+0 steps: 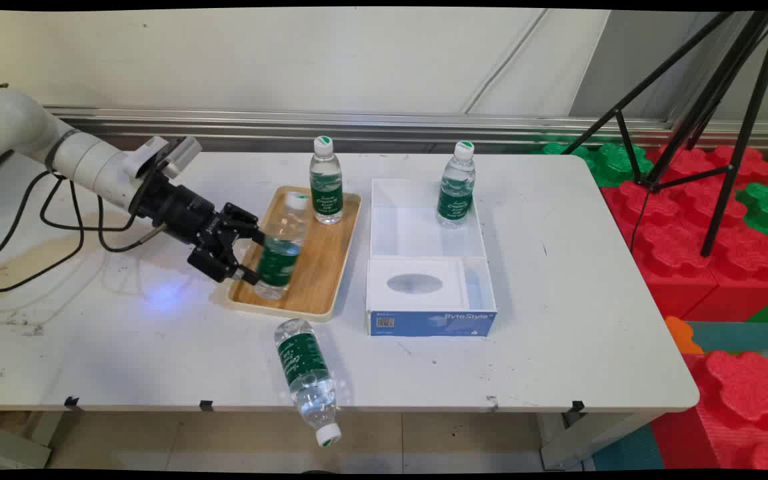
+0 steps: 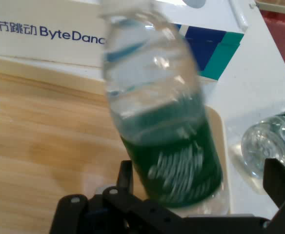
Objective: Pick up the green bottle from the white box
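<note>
One tilted water bottle point(image 1: 280, 248) on wooden tray point(image 1: 331, 280), between spread fingers of gripper point(image 1: 251, 255); grip released.

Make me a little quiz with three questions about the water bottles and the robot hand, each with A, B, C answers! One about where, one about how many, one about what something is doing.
1. Where does the bottle by the gripper stand?
A. on the wooden tray
B. in the white box
C. on the floor

2. How many water bottles are in the main view?
A. two
B. four
C. six

3. How is the bottle at the table's near edge?
A. upright
B. lying on its side
C. hanging from the gripper

Answers:
1. A: the blurred bottle sits on the wooden tray, between the fingers.
2. B: two on the tray, one in the white box, one fallen bottle.
3. B: it lies flat, cap over the table's edge.
</note>
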Motion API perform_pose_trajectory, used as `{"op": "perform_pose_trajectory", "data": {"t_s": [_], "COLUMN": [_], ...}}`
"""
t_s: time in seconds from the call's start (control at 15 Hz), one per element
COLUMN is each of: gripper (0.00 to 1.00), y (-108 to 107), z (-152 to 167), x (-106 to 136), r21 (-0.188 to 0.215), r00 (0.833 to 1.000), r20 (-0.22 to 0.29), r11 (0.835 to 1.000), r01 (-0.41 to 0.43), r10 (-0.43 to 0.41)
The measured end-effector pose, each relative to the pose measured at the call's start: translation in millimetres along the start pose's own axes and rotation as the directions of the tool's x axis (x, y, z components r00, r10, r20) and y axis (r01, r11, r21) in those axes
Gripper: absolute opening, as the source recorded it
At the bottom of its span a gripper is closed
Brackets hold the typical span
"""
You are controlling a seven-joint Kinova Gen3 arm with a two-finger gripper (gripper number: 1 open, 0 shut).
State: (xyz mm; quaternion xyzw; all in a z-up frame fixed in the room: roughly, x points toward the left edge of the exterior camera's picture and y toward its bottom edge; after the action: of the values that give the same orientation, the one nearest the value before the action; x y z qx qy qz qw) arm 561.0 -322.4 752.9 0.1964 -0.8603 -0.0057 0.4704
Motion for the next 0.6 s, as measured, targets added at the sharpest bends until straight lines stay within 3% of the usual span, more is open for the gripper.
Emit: {"op": "perform_pose_trajectory", "data": {"t_s": [0.6], "gripper": [1.00], "y": [5], "z": [-4], "x": [-12], "r21": [-0.014], "r00": [1.000], "r20": [0.019], "r11": [1.000], "r01": [0.015], "r10": [-0.015]}}
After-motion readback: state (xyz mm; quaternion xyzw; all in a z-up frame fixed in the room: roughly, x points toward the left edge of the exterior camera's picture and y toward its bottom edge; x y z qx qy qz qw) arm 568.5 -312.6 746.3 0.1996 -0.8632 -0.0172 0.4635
